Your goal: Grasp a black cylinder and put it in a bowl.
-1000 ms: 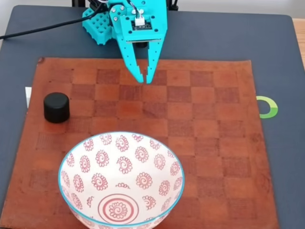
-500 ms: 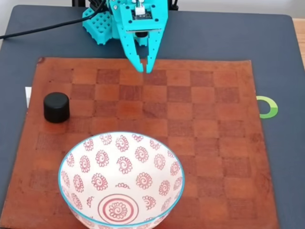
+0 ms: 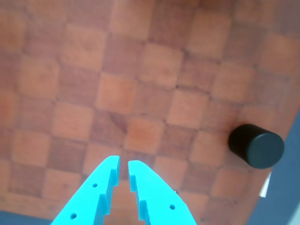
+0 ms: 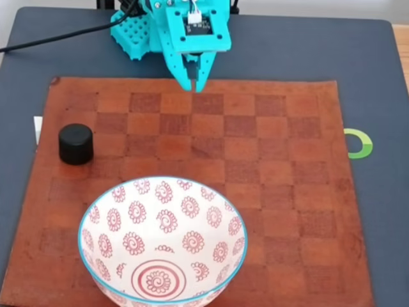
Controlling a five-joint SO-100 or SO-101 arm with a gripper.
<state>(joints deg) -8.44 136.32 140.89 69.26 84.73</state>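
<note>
Nothing is done yet: the cylinder (image 4: 76, 143) stands untouched near the mat's (image 4: 287, 192) left edge, the bowl (image 4: 102, 259) at its near edge holds nothing, and the gripper (image 4: 194, 85), jaws nearly together and empty, hangs over the far edge.
</note>
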